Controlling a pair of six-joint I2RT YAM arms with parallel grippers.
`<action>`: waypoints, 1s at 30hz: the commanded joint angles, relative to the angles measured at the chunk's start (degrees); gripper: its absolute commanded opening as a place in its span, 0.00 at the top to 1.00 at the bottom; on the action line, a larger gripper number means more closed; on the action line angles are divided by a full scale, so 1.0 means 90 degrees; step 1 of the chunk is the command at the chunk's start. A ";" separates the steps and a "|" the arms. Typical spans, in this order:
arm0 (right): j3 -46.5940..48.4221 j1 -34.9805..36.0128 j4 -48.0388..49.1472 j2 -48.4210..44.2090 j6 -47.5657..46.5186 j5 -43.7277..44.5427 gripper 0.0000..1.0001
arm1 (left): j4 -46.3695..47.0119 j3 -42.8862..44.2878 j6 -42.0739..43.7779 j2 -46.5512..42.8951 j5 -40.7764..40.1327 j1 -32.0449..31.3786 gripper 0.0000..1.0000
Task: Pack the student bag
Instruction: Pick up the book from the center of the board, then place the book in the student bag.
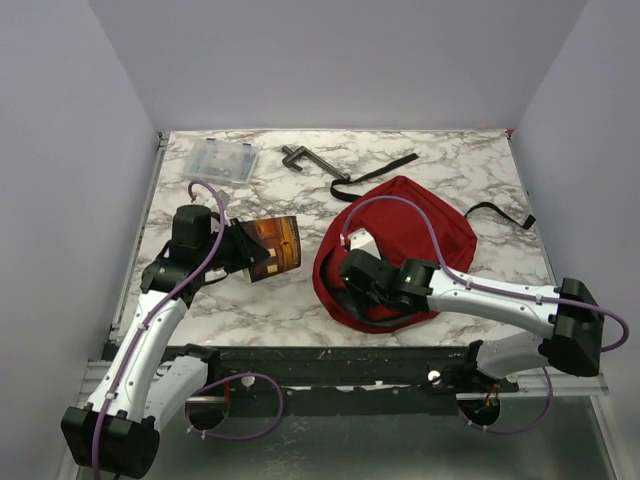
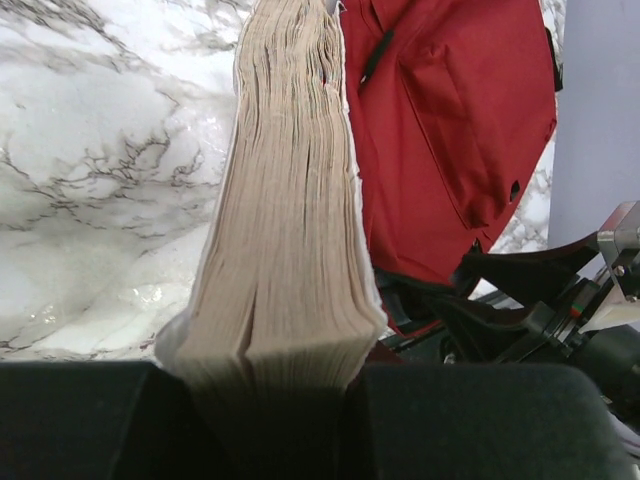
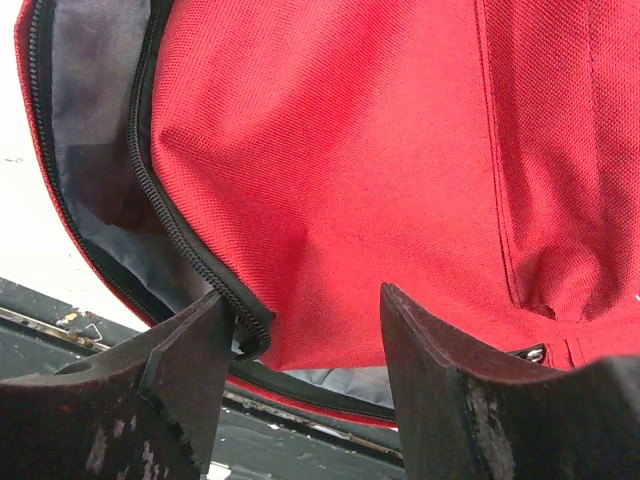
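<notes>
Top view, clock directions taken from the middle of the marble table (image 1: 455, 160), 12 at the far edge.

- Student bag (image 1: 420, 225): lies flat at about 3 o'clock, with its open mouth towards 7 o'clock and the near edge. One black strap (image 1: 378, 170) trails out towards 12 o'clock. A second strap (image 1: 503, 213) runs off towards 2 o'clock.
- Right gripper (image 3: 300, 305): at the bag's mouth, on its 7 o'clock side, with the forearm lying across the bag's near rim. The jaws are partly open and clamp nothing. Red fabric fills the gap beyond them. The zipper (image 3: 165, 225) edge of the opening curls against the inner face of one finger (image 3: 180, 370). Grey lining (image 3: 95, 120) shows inside the opening.
- Left gripper (image 1: 240, 248): at about 9 o'clock, closed on a thick book (image 1: 275, 247) with an orange-brown cover. The left wrist view shows the page edges pinched between the two black pads. The book stands out from the gripper towards the bag.
- In the way: the right gripper and its arm occupy the bag's mouth. A strip of bare marble separates the book from the bag.
- Other items: a clear plastic box (image 1: 222, 160) sits at 10 o'clock near the far left corner. A dark metal clamp-like piece (image 1: 300, 158) lies at 11 o'clock, just beside the first strap. Both are well apart from the grippers.
</notes>
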 commanded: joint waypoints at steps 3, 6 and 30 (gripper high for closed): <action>0.0034 0.0229 0.0274 0.0355 -0.0201 0.0000 0.34 | 0.0552 -0.0130 -0.0283 -0.0043 0.0654 -0.0031 1.00; 0.0047 0.0444 0.0492 0.0720 -0.0207 0.0149 0.31 | 0.0545 -0.0109 -0.0264 -0.0097 0.0655 -0.0036 1.00; 0.0303 -0.1874 0.1470 -0.1171 0.0574 -0.0762 0.99 | 0.1865 -0.1528 -0.2491 -0.1367 0.1953 -0.0160 1.00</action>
